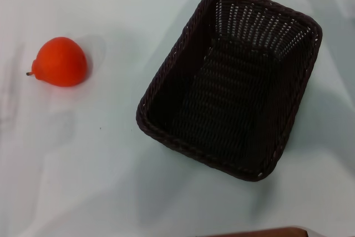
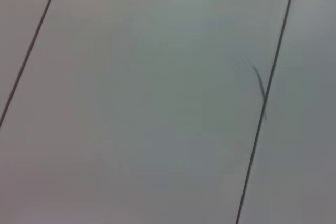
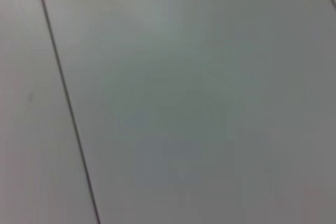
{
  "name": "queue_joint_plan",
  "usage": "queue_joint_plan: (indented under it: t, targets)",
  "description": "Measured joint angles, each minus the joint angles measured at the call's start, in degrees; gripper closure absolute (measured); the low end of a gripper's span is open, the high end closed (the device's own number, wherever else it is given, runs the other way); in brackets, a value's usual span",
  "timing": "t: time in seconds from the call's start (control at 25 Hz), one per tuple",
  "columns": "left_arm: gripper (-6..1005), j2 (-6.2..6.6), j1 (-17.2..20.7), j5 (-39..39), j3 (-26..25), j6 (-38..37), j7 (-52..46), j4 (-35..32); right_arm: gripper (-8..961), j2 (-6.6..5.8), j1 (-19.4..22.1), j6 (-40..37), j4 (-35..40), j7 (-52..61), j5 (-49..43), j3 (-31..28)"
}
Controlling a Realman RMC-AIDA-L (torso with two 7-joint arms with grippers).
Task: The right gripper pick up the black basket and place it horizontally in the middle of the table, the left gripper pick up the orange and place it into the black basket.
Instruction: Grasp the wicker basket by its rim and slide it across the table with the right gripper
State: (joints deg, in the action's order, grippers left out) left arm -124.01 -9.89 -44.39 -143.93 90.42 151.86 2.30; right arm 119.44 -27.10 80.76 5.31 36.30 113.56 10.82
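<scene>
Orange (image 1: pixel 60 62) sits far left on the table (image 1: pixel 83 181), untouched, well apart from the black basket (image 1: pixel 166 84), which lies skewed right of centre. Neither gripper in view, whether they're open or closed can't tell. Right arm first: grab the rim, square it up mid-table.

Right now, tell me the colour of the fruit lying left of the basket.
Bright orange-red, with a small dark stem. The orange shows best in the head view.
</scene>
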Motion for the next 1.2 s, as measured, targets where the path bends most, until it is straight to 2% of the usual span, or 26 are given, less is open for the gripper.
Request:
queue_joint_plan:
  t: [0.44,0.56,0.64,0.84,1.0,1.2]
  targets:
    - [163,0.0,0.05,-0.09,1.25,-0.1,-0.04,0.13,8,-0.06,0.42,-1.0,1.88,1.97,-0.06,3.93]
    - [165,0.0,0.05,-0.09,1.27,-0.2,-0.05,0.15,7,-0.21,0.65,-3.81,7.2,8.56,-2.62,8.44]
    - [167,0.04,0.06,-0.09,1.28,-0.49,-0.06,0.17,7,-0.61,0.8,-7.24,14.68,18.9,-9.61,12.77]
    - [170,0.1,-0.19,-0.09,1.28,-1.74,-0.08,0.31,7,-2.5,-0.5,-9.4,35.53,52.26,-32.43,20.82]
    - [173,0.09,-0.42,-0.09,1.28,-2.25,-0.08,0.34,8,-4.77,-4.57,-2.3,48.88,73.7,-51.13,23.71]
    - [176,0.08,-0.43,-0.09,1.29,-2.26,-0.08,0.45,8,-8.33,-13.18,9.05,52.71,86.33,-66.5,24.08]
